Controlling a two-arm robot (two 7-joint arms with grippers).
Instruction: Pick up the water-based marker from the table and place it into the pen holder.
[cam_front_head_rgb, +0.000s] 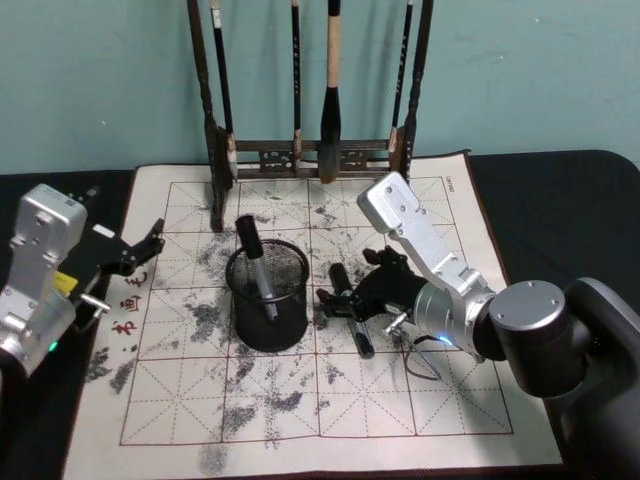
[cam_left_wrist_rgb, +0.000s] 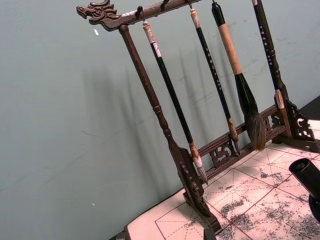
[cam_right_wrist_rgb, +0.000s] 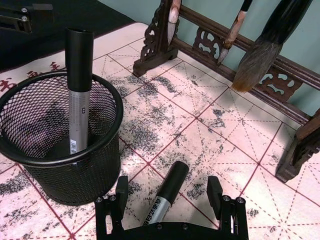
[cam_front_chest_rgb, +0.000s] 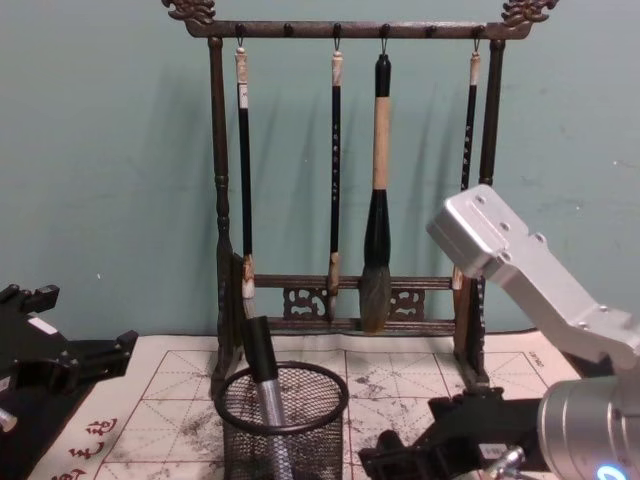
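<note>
Step in hand: the grasp, not yet closed.

Right claw (cam_front_head_rgb: 348, 300) is low over the cream felt calligraphy mat with red grid lines and grey ink stains (cam_front_head_rgb: 330, 400), which covers the flat dark surface (cam_front_head_rgb: 560, 200). The claw is released, fingers (cam_right_wrist_rgb: 120, 197) spread wide. Between them lies the task's thing, a water-based marker with a black cap and grey barrel (cam_right_wrist_rgb: 164, 197), flat on the mat, cap end pointing away from the claw's wrist. Neither finger appears to touch it.

The small round black wire-mesh pen holder (cam_front_head_rgb: 265, 325) stands just beside the claw, on its left. It already holds a second black-capped grey marker (cam_front_head_rgb: 252, 255), leaning against the far rim. The tall dark wooden brush rack (cam_front_chest_rgb: 215, 200) with hanging brushes stands beyond the claw, well apart.

Left claw (cam_front_head_rgb: 140, 250) is parked at the mat's left edge, far side of the pen holder from the working claw, fingers apart and holding nothing.

Judgement on the next move: close squarely on the barrel, lift clear of the mat, tip the marker upright and carry it left, high enough to clear the rim. The marker already in the cup narrows the opening, so aim for the near, free side.
</note>
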